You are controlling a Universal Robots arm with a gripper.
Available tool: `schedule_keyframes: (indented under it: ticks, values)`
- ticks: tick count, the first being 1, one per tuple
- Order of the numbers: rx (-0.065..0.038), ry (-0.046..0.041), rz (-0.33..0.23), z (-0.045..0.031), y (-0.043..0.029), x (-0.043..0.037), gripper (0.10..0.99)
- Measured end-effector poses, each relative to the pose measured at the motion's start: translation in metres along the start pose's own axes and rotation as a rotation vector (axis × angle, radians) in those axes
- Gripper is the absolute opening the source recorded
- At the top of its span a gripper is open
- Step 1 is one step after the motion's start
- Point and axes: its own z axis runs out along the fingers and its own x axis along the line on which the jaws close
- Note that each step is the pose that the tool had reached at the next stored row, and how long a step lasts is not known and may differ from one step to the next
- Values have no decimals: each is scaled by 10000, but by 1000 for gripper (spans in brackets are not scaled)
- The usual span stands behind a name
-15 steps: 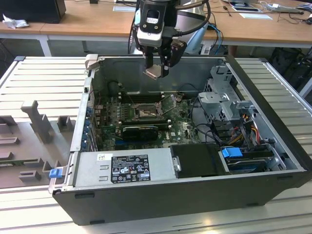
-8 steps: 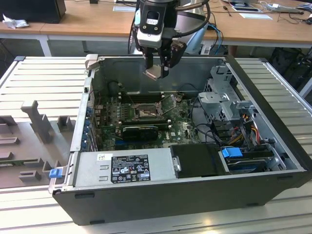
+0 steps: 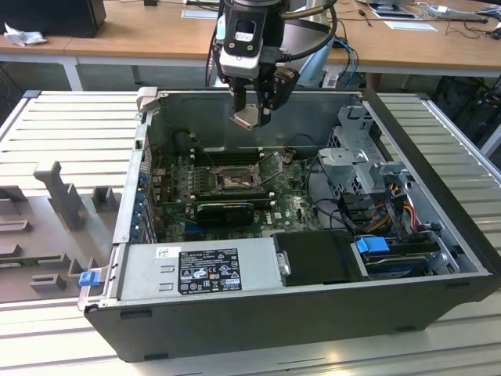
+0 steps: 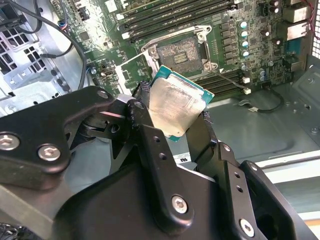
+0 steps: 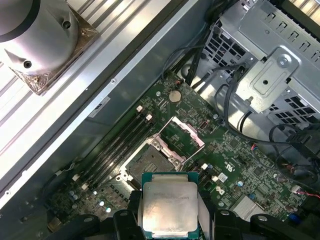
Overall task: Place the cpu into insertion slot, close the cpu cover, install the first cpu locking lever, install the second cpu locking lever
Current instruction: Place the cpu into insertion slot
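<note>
A ribbed metal bench [image 3: 63,125] carries an open computer case [image 3: 313,317] lying on its side, which takes up most of the exterior view. Along the lower edge of the case in that view sits a grey power supply [image 3: 203,270]. A metal drive cage [image 3: 360,160] stands at centre right. The green motherboard [image 3: 293,205] lies flat on the case floor at the middle of the frame. At the top centre of the exterior view the arm hangs above the far part of the open case. Its 2 fingers [image 4: 150,137] are clamped on opposite edges of the chip [image 3: 245,117] [image 4: 177,107] [image 5: 169,207], held tilted in the air with its silver face visible in both wrist views. The socket [image 3: 233,182] [image 4: 180,50] [image 5: 150,165] lies below the chip, well apart from it, with its pin field uncovered. The cover [image 3: 270,164] [image 4: 134,75] [image 5: 182,137] stands swung up beside the socket.
</note>
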Motion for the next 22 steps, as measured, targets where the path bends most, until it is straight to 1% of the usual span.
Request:
schedule_keyframes:
  ticks: [9,12,16,19,22]
  values:
    - [-8,-38,424,7,-1,0,533]
    - [-14,-62,696,9,-1,0,533]
    - [-28,-131,1460,20,-2,0,533]
    - [-46,-215,2401,68,-6,-2,533]
    - [-51,-252,2840,108,-10,-2,533]
